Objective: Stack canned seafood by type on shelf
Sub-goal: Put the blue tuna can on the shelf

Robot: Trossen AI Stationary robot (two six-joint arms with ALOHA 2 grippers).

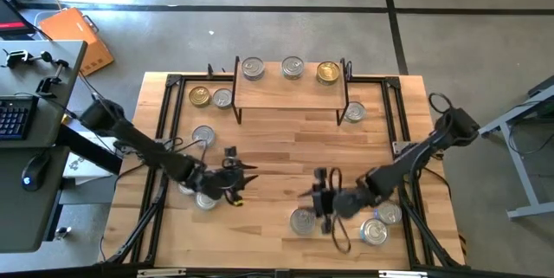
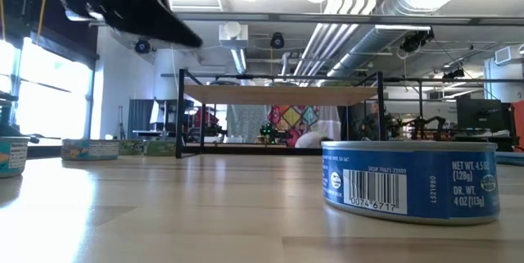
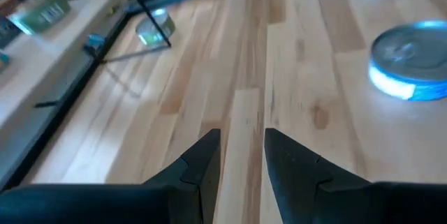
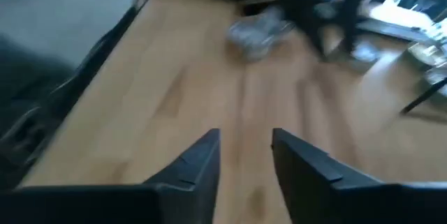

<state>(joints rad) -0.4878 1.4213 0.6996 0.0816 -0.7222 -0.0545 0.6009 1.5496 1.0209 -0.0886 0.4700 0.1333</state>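
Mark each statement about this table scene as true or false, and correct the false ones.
1. Three tins stand on the shelf. True.
2. All tins on the shelf have gold lids. False: only the gold-lidded tin does; the other two are silver.
3. The left gripper holds a tin. False: only bare wood shows between its fingers.
4. The right gripper holds nothing. True.
5. The blue-labelled tin lies on its side. False: it stands flat.
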